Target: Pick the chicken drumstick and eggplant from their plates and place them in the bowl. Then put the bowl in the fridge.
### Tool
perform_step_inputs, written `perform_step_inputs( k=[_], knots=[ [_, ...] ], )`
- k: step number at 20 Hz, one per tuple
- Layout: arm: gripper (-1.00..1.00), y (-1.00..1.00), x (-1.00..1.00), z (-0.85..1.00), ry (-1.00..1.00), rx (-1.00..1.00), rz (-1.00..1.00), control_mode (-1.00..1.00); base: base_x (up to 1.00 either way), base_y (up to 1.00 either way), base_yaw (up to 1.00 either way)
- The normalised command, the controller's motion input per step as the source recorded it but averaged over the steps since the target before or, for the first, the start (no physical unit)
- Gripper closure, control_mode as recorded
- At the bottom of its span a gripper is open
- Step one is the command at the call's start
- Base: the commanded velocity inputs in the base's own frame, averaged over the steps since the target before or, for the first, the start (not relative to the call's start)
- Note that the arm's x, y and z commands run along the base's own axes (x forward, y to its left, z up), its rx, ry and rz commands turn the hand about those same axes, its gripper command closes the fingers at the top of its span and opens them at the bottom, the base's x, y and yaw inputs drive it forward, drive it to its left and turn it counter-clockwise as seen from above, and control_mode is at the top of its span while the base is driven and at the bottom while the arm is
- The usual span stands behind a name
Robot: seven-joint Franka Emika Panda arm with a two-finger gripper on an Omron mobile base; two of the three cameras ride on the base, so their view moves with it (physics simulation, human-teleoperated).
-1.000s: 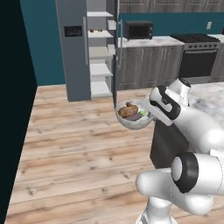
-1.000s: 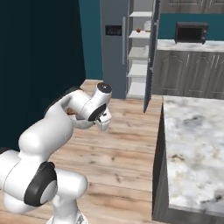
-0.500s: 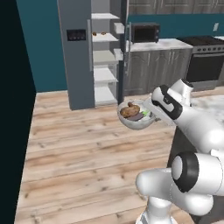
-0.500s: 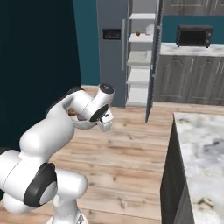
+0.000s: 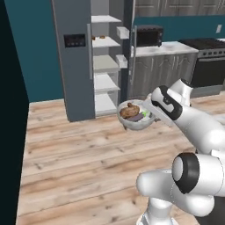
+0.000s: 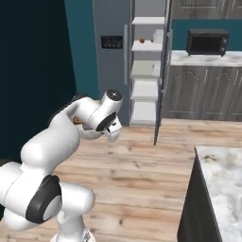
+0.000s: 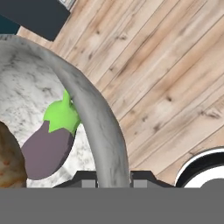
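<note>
Home kitchen, rendered: open grey fridge (image 5: 81,66) with white shelves, black microwave (image 5: 149,35), stove (image 5: 206,61), grey cabinets (image 6: 198,97), marble counter (image 6: 222,184), wood-plank floor (image 5: 74,158).

A pale grey-white, speckled bowl (image 5: 135,121) carries a golden-brown chicken drumstick (image 5: 130,111) and a dull purple eggplant (image 7: 47,148) with a bright green end, at centre frame. Behind it, upper left, the dark grey fridge (image 5: 74,61) shows white shelves and a black panel. The floor (image 5: 79,162) is light wood planks, the wall (image 5: 30,44) teal.
</note>
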Motion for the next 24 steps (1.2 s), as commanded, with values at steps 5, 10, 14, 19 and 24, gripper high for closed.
perform_step_inputs(
  k=[5,10,14,19,24],
  knots=[
    [1.00,0.00,0.00,0.00,0.00,0.00,0.00,1.00,0.84,0.40,-0.18],
    [1.00,0.00,0.00,0.00,0.00,0.00,0.00,1.00,0.82,0.46,-0.11],
    [1.00,0.00,0.00,0.00,0.00,0.00,0.00,1.00,0.82,0.43,-0.14],
    [1.00,0.00,0.00,0.00,0.00,0.00,0.00,1.00,0.80,0.46,-0.14],
    [1.00,0.00,0.00,0.00,0.00,0.00,0.00,1.00,0.76,0.55,-0.09]
  ],
)
